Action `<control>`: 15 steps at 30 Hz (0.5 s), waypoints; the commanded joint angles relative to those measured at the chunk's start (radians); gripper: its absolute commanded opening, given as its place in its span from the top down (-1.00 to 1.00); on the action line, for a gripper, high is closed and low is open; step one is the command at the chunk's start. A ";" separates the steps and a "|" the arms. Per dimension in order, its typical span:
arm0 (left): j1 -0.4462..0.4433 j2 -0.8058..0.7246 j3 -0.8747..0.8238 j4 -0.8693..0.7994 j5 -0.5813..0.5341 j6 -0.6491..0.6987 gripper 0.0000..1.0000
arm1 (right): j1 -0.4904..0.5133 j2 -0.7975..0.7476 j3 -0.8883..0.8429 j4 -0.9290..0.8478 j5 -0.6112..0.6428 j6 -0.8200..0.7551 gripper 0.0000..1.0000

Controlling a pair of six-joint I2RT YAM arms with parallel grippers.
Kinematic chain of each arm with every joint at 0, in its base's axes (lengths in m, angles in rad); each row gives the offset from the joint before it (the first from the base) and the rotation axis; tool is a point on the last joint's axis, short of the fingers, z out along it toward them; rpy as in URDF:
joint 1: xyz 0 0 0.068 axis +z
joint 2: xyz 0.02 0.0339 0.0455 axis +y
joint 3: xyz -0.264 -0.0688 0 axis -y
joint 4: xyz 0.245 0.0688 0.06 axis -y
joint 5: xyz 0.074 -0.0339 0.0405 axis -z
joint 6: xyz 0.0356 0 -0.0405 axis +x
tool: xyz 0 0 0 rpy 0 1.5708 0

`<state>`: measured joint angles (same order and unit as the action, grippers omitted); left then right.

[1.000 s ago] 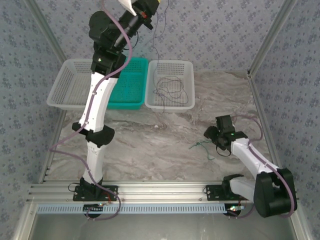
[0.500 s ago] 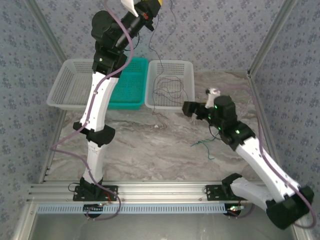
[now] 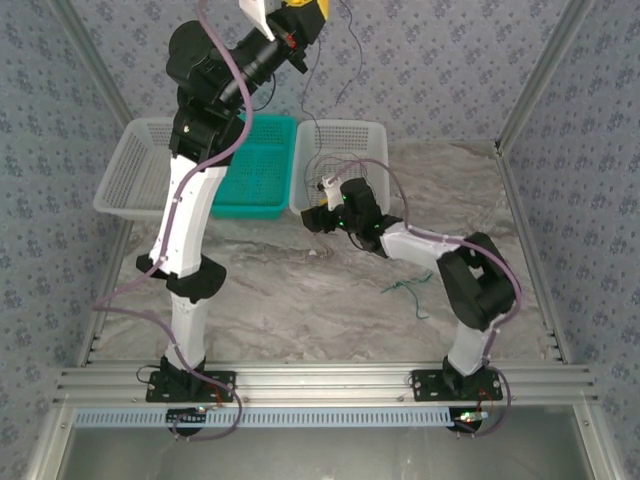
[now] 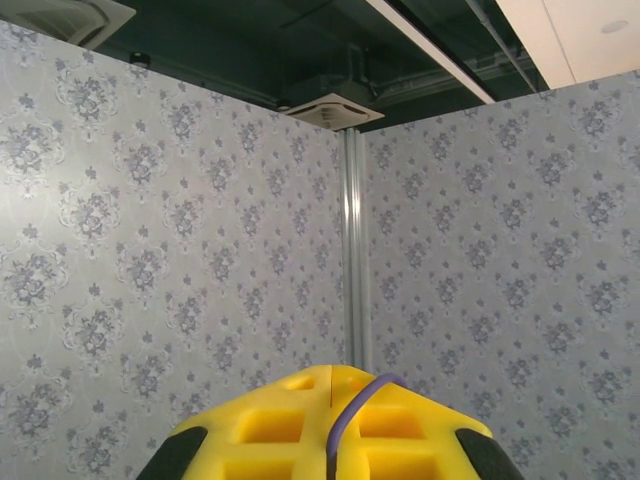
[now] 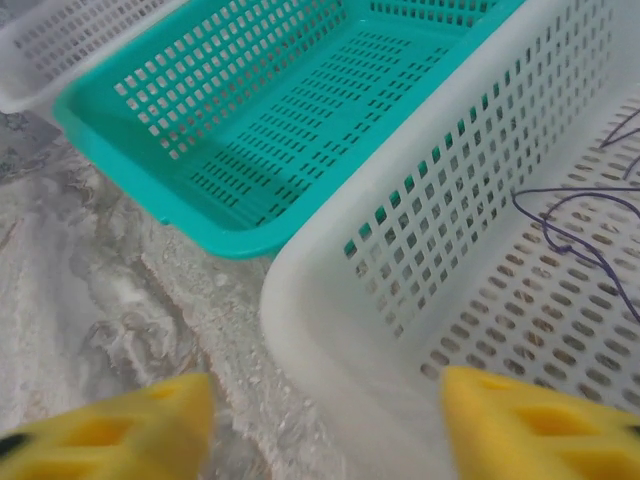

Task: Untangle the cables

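Overhead, table [image 3: 300,300]: marble-patterned surface, with three baskets in a row along the far edge.
Left white basket [image 3: 130,170]: leftmost in the row, touching the teal basket; the left arm crosses above its right part.
Left gripper [image 3: 300,10]: held high above the baskets, at the top of the overhead view. In the left wrist view the yellow fingertips are pressed together with only a seam between them, pinching the lifted cable.
Lifted cable [image 4: 347,404]: a bluish-purple strand that comes out at the fingertip seam and curves down over the yellow pad. Overhead it reads as a thin dark line hanging from the gripper towards the right white basket.
Teal basket [image 5: 230,130]: middle of the row, no contents seen, pressed against the right white basket.
Right white basket [image 5: 420,240]: rightmost in the row; its near left corner sits directly ahead of the right gripper.
Basket cables [image 3: 340,170]: loose tangle of dark thin strands on the floor of the right white basket; one looks bluish in the right wrist view.
Right gripper [image 5: 325,440]: low, at the near left corner of the right white basket, fingers spread wide and holding nothing. Contact with the basket cannot be determined.
Green cable [image 3: 405,290]: small crumpled strand lying on the table, near the right arm, well apart from the baskets.
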<state>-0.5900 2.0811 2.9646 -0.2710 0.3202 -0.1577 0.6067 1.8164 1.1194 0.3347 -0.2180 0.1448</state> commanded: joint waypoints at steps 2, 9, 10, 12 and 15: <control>0.000 -0.056 0.024 -0.055 0.007 0.026 1.00 | -0.002 0.004 0.009 0.194 -0.081 -0.020 0.95; -0.002 -0.095 0.021 -0.197 0.001 0.046 1.00 | 0.053 -0.267 -0.022 -0.011 -0.090 -0.059 1.00; -0.001 -0.102 0.021 -0.238 -0.003 0.041 1.00 | 0.055 -0.306 -0.020 -0.041 -0.087 -0.056 1.00; -0.008 -0.108 0.020 -0.311 -0.006 0.037 1.00 | 0.054 -0.370 -0.010 -0.088 -0.053 -0.035 1.00; -0.035 -0.102 0.018 -0.400 -0.031 0.076 1.00 | 0.040 -0.425 0.029 -0.110 -0.021 -0.019 1.00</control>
<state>-0.5991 2.0041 2.9643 -0.5568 0.3141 -0.1204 0.6621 1.4170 1.1095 0.2970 -0.2737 0.1150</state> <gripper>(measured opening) 0.067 0.060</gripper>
